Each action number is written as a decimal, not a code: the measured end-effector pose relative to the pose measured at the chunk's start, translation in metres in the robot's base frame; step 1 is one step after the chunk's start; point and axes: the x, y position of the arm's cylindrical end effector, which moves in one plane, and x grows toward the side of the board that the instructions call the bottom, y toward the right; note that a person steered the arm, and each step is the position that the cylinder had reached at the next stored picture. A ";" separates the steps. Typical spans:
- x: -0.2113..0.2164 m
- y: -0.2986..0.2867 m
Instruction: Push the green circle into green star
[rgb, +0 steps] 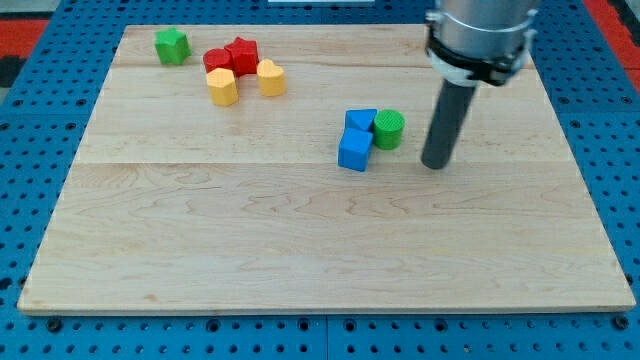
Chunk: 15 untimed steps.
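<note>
The green circle (389, 129) is a short cylinder right of the board's middle, touching a blue triangle block (361, 121) on its left. The green star (172, 45) sits near the board's top left corner, far from the circle. My tip (435, 163) rests on the board just to the right of and slightly below the green circle, a small gap apart from it.
A blue cube (354, 151) sits below the blue triangle. A red block (218, 60), a red star-like block (242, 54), a yellow block (223, 87) and a yellow heart (271, 77) cluster right of the green star. The wooden board (300, 250) lies on a blue pegboard.
</note>
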 end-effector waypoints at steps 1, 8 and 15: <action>-0.049 -0.017; -0.036 0.046; -0.055 -0.056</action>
